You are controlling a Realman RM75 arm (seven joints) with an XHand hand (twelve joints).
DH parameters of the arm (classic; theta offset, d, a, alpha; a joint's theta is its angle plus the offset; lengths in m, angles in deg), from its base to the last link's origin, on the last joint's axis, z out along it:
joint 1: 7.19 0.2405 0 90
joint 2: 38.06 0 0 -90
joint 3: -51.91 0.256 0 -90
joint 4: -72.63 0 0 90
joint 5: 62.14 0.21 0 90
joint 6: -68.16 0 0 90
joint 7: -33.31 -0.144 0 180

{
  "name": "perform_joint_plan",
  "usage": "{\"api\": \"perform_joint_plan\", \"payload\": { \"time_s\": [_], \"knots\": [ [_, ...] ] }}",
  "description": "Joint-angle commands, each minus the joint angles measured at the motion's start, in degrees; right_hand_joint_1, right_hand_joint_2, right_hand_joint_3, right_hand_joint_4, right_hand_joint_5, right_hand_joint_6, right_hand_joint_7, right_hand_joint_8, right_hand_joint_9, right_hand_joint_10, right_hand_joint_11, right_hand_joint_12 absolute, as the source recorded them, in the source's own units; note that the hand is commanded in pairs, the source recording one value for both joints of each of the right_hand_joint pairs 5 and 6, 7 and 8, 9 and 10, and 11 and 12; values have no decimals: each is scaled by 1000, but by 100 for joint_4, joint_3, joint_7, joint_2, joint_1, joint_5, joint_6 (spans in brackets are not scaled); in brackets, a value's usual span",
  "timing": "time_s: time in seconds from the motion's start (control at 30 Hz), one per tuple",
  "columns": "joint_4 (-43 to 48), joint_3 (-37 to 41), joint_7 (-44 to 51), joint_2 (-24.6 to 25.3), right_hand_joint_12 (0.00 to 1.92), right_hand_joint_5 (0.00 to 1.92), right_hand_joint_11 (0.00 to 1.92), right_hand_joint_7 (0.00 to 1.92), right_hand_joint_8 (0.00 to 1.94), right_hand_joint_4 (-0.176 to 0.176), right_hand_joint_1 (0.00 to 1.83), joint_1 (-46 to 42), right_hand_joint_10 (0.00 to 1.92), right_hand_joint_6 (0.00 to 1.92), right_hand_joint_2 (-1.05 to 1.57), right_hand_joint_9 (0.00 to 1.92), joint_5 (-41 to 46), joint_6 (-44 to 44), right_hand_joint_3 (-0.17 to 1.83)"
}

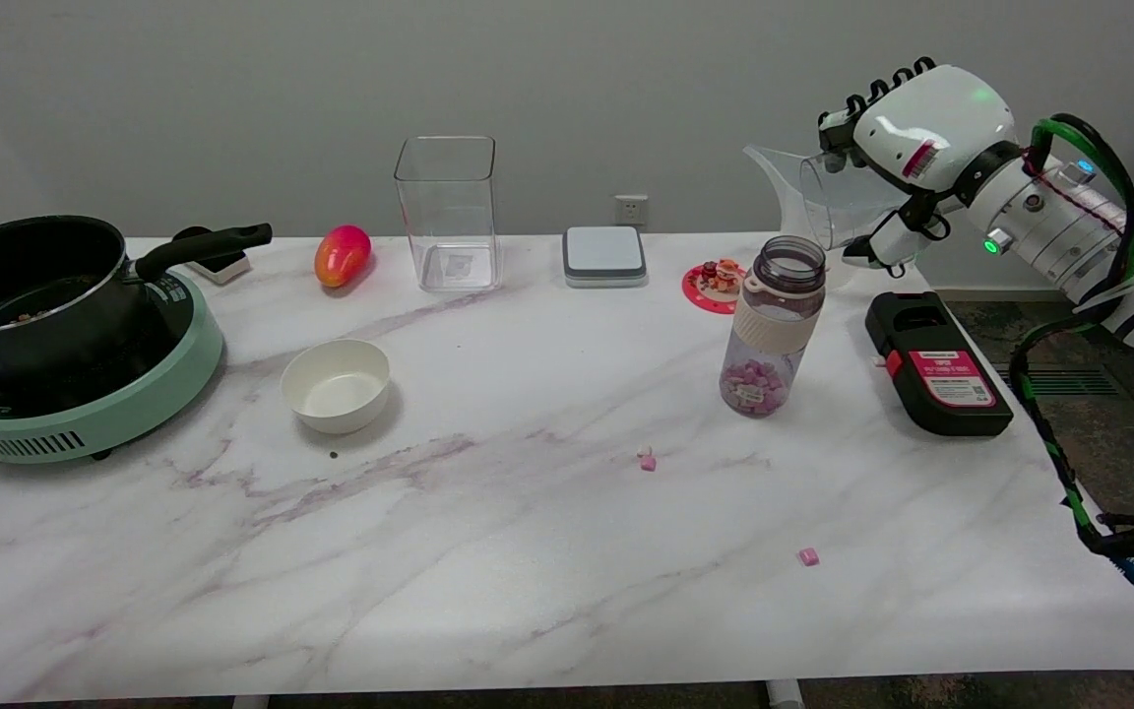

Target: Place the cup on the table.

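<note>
So far only the carrying was done: the right hand [897,158] held the clear cup [818,192] tipped on its side, fingers wrapped around it, in the air above the desk's [488,512] far right edge; lowering, righting and release remained.

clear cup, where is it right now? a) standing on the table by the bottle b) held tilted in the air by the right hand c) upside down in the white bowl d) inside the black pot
b: the clear cup is gripped by the right hand, tipped on its side above the table's far right, not resting on it.
</note>
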Motion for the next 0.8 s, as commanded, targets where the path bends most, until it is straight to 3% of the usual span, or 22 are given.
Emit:
{"api": "perform_joint_plan", "payload": {
  "time_s": [0.03, 0.8],
  "knots": [
    [22, -21, 34, -14, 1281, 1463, 1281, 1550, 1550, 0, 1546, 0, 1487, 1463, 789, 1487, -136, -78, 946],
    [-84, 21, 42, 26, 1293, 1473, 1293, 1565, 1565, 0, 1535, -72, 1503, 1473, 867, 1503, -382, -473, 880]
  ]
}}
